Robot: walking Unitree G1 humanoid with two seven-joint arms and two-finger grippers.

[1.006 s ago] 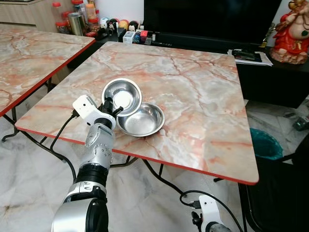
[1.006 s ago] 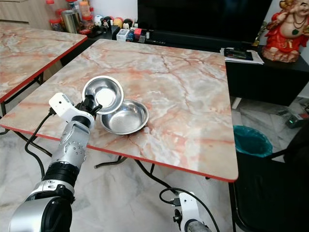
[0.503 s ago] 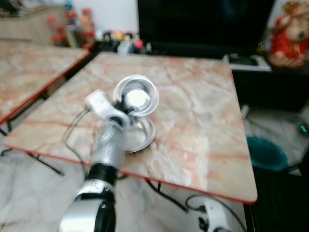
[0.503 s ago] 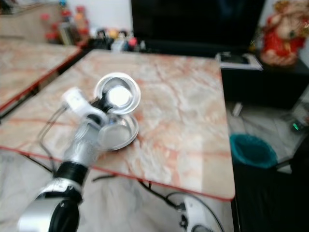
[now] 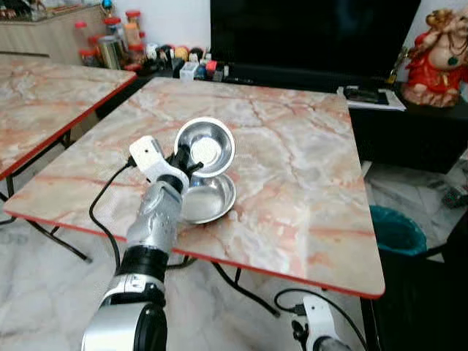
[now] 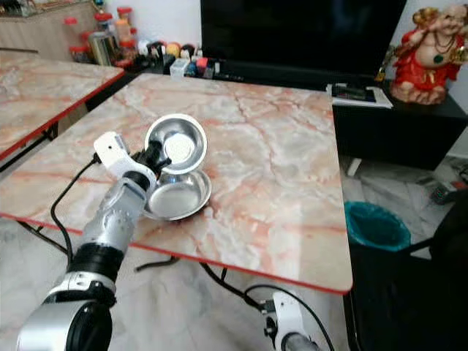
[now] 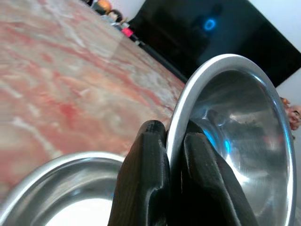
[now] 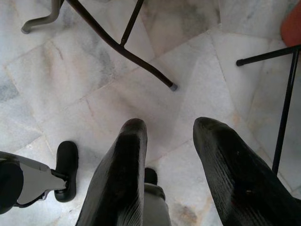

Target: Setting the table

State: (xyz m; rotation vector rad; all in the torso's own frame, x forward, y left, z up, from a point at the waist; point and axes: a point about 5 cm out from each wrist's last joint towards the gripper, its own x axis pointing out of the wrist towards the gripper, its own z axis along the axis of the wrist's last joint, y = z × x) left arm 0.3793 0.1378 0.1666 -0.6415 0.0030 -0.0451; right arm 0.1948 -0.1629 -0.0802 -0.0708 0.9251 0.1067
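Left gripper: left gripper (image 5: pixel 180 158) has its two black fingers (image 7: pixel 146 174) clenched on the rim of the upper round shiny steel bowl (image 5: pixel 207 145); one finger inside the rim, one outside; bowl held tilted, lifted off the table, its mouth facing up toward the camera
Right gripper: right gripper (image 8: pixel 169 160) hangs idle well above the white marble floor (image 8: pixel 70 70); its fingers stand apart with nothing between them
Second bowl: lower round steel bowl (image 5: pixel 208 199) sits upright on the pink-veined marble table with the red edge (image 5: pixel 307 168), near the front edge; held bowl overlaps its far rim from above; touching or not, cannot tell
Doing it well: judged, the step is carrying the held bowl to its own place; lift clear of the lower bowl before moving sideways; a rim pinch on slick steel may let it swing, so move slowly and level it before setting down flat, well in from the table edge
Far side: black television screen (image 5: pixel 314 33), red figurine (image 5: pixel 435 51), jars and small bottles (image 5: pixel 117 36)
Writing: no brand or label can be read; too small
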